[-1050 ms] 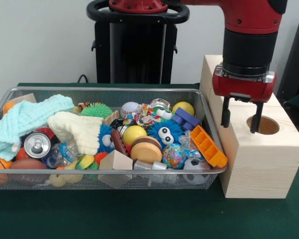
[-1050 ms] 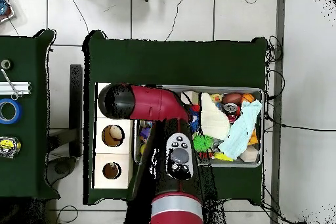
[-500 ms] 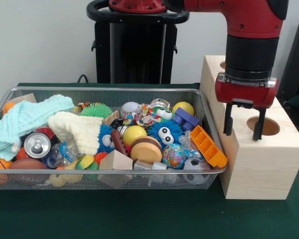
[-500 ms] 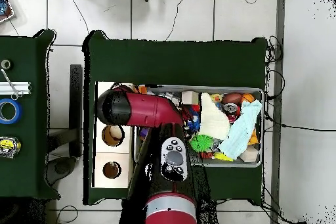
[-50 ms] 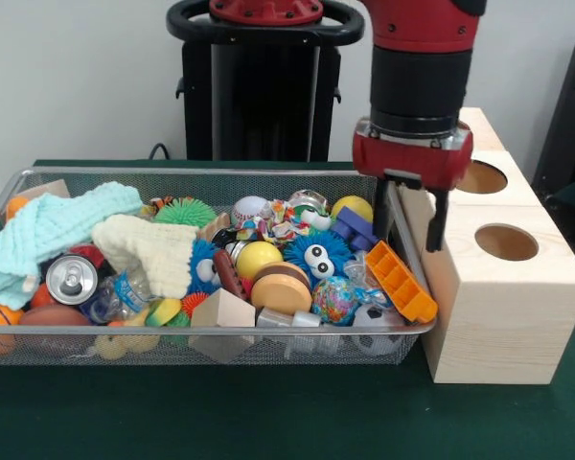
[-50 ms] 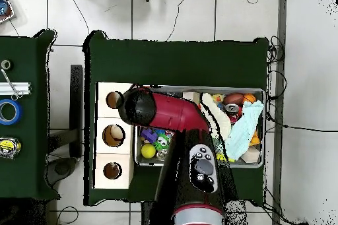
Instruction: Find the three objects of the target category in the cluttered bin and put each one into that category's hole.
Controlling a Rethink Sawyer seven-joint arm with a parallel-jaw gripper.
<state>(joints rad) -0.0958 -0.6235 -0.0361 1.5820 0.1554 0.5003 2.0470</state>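
A table (image 5: 268,422) with a dark green cover carries two things directly: a wire mesh bin (image 5: 172,347) crammed with toys and cloths, and, just beside the bin's right end, a pale wooden box (image 5: 503,316) with round holes on top.

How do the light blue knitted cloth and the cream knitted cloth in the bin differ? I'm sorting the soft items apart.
The light blue knitted cloth lies along the bin's left end, reaching up to the wire rim; the cream knitted cloth sits further toward the middle. The blue one is spread long and shows broad ribs; the cream one is bunched in a shorter heap with a finer texture. Both are soft knits resting on top of the other clutter, side by side.
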